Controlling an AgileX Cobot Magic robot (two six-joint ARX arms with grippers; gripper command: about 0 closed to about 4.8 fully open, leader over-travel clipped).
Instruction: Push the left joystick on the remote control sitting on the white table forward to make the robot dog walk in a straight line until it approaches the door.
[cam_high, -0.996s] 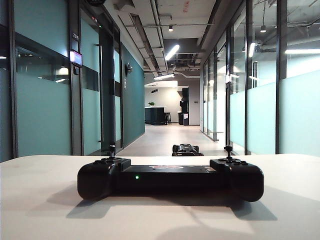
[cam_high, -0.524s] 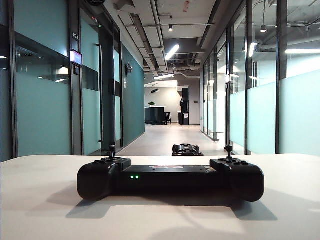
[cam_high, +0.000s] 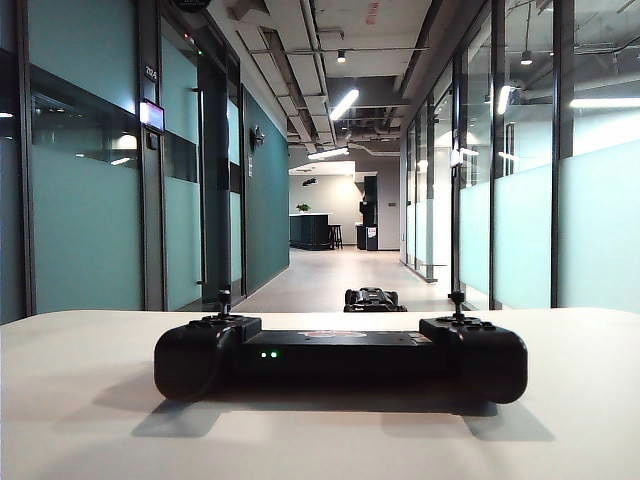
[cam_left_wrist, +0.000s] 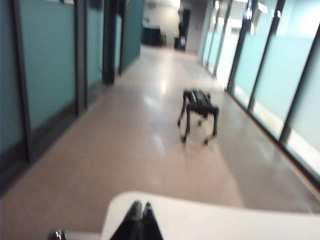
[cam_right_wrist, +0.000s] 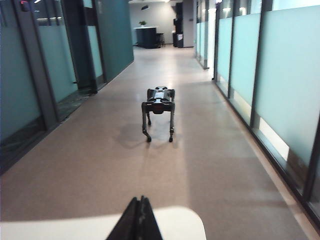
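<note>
The black remote control (cam_high: 340, 352) lies across the white table (cam_high: 90, 400) with two green lights lit. Its left joystick (cam_high: 224, 300) stands upright and untouched, as does the second stick (cam_high: 457, 302). Beyond the table's far edge the robot dog (cam_high: 372, 298) stands in the corridor, facing away. Neither gripper shows in the exterior view. My left gripper (cam_left_wrist: 140, 205) is shut and empty over the table's edge (cam_left_wrist: 225, 220), with the dog (cam_left_wrist: 200, 107) ahead; beside it shows a shiny black knob (cam_left_wrist: 56, 234). My right gripper (cam_right_wrist: 140, 199) is shut and empty, the dog (cam_right_wrist: 159, 107) ahead.
A long corridor runs away from the table, with teal glass walls and dark door frames (cam_high: 215, 190) on the left and frosted glass panels (cam_high: 520, 230) on the right. A dark counter (cam_high: 310, 230) stands at the far end.
A second green light has come on beside the first on the controller. The shadows on the table's front have shifted. Controller and dog have not moved.
</note>
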